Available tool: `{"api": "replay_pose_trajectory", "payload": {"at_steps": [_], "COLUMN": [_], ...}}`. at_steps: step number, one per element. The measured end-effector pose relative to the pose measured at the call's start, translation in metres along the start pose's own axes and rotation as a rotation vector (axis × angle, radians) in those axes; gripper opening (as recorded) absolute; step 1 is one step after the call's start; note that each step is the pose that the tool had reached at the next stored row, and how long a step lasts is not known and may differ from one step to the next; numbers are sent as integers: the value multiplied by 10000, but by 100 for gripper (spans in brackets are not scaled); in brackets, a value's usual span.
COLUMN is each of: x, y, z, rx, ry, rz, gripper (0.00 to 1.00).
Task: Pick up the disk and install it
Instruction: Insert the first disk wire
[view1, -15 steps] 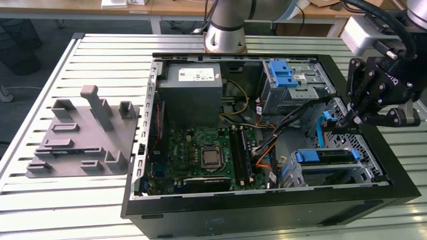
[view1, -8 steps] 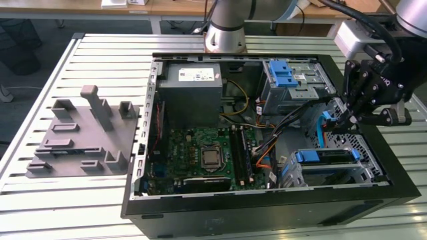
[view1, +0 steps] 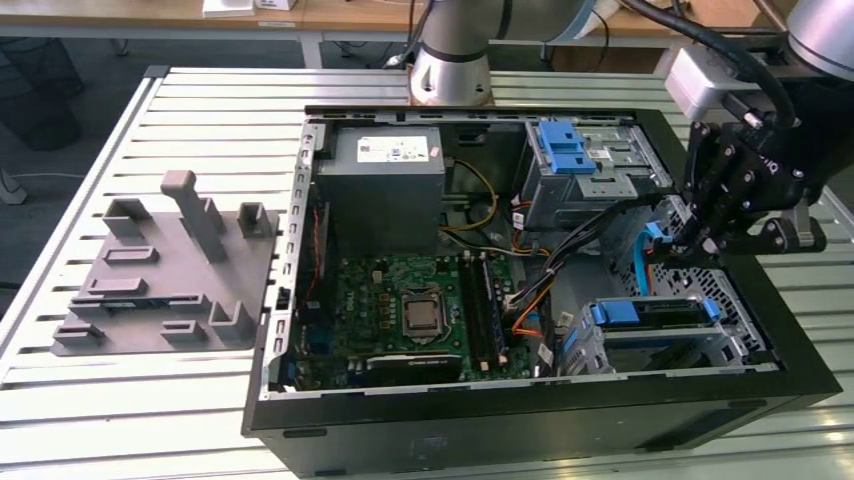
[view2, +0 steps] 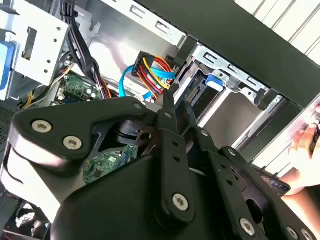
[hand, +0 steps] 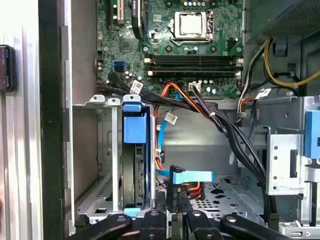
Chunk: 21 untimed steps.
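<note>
The disk (view1: 650, 312) lies in the metal cage at the case's corner nearest the camera, on the exterior view's right, blue bracket end up. In the first wrist view the disk (hand: 136, 165) stands on edge in that cage under its blue bracket (hand: 135, 129). The second wrist view shows the disk (view2: 199, 94) deep in the cage. My gripper (view1: 689, 245) hangs inside the case just behind the cage, apart from the disk. Its fingers are part open, and the gripper (hand: 173, 176) (view2: 171, 97) has its tips against a blue flat cable plug (hand: 194, 176) and coloured power wires (view2: 155, 67).
The open black case holds a green motherboard (view1: 414, 310), a grey power-supply box (view1: 387, 185) and a second drive cage with blue latches (view1: 581, 160). Black cable bundles (hand: 225, 125) cross the bay. A grey fixture plate (view1: 167, 270) lies on the table. A hand (view2: 306, 145) rests outside the case.
</note>
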<state>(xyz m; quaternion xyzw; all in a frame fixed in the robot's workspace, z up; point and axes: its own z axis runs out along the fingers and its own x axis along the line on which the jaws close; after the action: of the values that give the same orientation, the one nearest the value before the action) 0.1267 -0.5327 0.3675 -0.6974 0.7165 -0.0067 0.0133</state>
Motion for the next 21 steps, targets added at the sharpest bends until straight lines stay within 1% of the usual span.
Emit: {"api": "replay_pose_trajectory", "payload": {"at_steps": [1,3,7,8,21], "x": [-3,-2,-15,-96,-96], "y": [6,77,82,90,90], "z": [6,36,76,247,246], "rx": [17,75,81,82,82], "ry": [1,-1,1,4,5], "rz": [75,134,154,253,255], "gripper": [24,24,24,24,24]}}
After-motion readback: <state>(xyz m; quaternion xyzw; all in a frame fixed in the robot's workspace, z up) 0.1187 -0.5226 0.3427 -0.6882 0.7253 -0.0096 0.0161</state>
